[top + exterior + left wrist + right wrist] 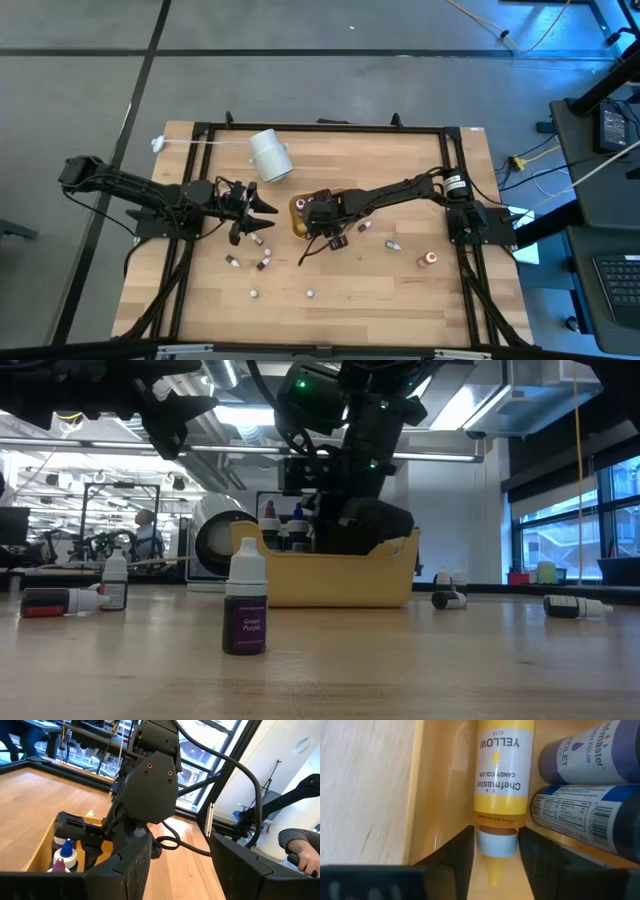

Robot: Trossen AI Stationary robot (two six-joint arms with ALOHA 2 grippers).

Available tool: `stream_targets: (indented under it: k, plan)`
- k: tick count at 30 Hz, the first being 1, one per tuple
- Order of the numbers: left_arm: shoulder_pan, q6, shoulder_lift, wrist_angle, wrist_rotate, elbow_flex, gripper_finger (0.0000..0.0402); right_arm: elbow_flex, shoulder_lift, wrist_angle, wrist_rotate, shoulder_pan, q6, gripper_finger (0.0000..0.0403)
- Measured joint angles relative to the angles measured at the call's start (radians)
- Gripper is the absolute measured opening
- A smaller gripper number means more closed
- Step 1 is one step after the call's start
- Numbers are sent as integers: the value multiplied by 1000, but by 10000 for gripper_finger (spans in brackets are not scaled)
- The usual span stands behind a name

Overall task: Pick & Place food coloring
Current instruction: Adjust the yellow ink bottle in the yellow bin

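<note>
The orange tray (297,216) sits mid-table and holds several food coloring bottles (64,854). My right gripper (320,212) reaches down into the tray (330,575), shut on a yellow bottle (501,775) that lies beside a violet one and a dark one with a blue band. My left gripper (262,210) hovers open just left of the tray, holding nothing; its fingers (132,867) are spread wide. More small bottles lie or stand on the wood nearer the front: a purple one (245,605) stands upright, and others are scattered (262,265) (393,243) (428,260). My right gripper (496,847) pinches the yellow bottle by its white cap (496,844), one finger on each side. The fingers come from above, pointing down into the tray. The bottle lies on its side in the tray, with its body stretching away from the fingers.
A large white cylinder (270,156) lies on its side behind the tray (215,545). A black frame runs along the table's edges (330,128). A person's hand (300,852) shows beyond the table. Bare wood lies along the near edge (330,320).
</note>
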Motion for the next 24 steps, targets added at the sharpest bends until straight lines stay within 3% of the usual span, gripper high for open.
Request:
stream_targets:
  k: [6, 18, 24]
  plan:
    - [0, 0, 0, 0, 0, 0, 196, 0, 0, -4, 1, 0, 0, 105]
    - [0, 0, 0, 0, 0, 0, 196, 2, -4, -18, 86, 1, -14, 54]
    - [0, -1, 0, 0, 0, 0, 196, 2, -5, -18, 77, 1, -13, 48]
